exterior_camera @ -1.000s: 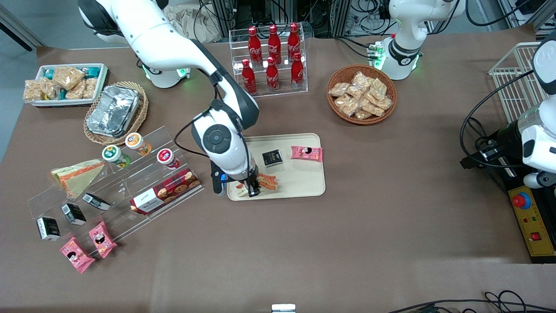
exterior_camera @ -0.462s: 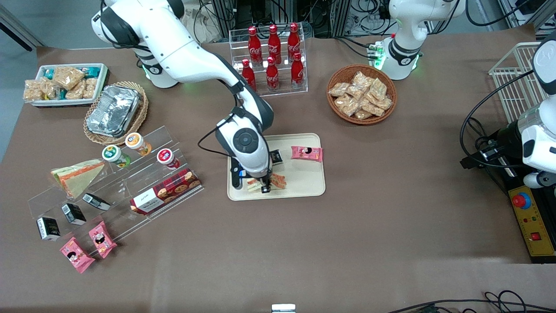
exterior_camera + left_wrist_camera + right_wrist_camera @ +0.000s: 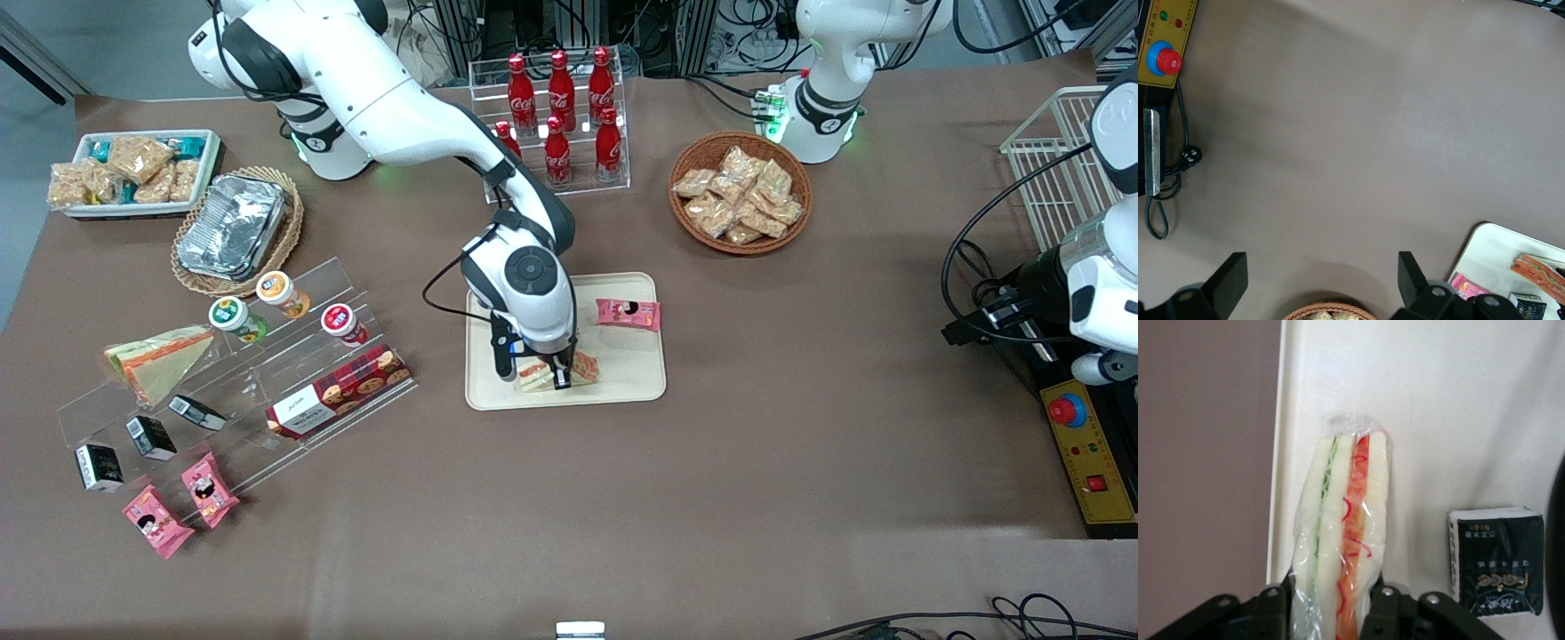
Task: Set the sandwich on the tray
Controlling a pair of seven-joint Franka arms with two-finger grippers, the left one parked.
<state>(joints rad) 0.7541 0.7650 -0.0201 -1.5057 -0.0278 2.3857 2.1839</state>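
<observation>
My right gripper [image 3: 540,380] is opening around the wrapped sandwich [image 3: 582,368] over the part of the cream tray [image 3: 636,378] nearest the front camera. In the right wrist view the sandwich [image 3: 1341,527] stands edge-up between my fingers [image 3: 1386,613], white bread with orange-red filling, over the tray's floor [image 3: 1458,407] close to its rim. I cannot tell whether it touches the tray. A second, like sandwich [image 3: 158,360] lies on the clear stepped shelf toward the working arm's end.
On the tray lie a pink snack pack [image 3: 628,313] and a small black box [image 3: 1495,560]. Cola bottles in a clear rack [image 3: 556,120] and a wicker basket of snacks [image 3: 740,191] stand farther from the camera. A foil container [image 3: 233,227] and snack bin [image 3: 133,171] lie toward the working arm's end.
My gripper has carried the sandwich sideways along the tray's near part, from its corner toward its middle. The arm now hides the black box in the front view.
</observation>
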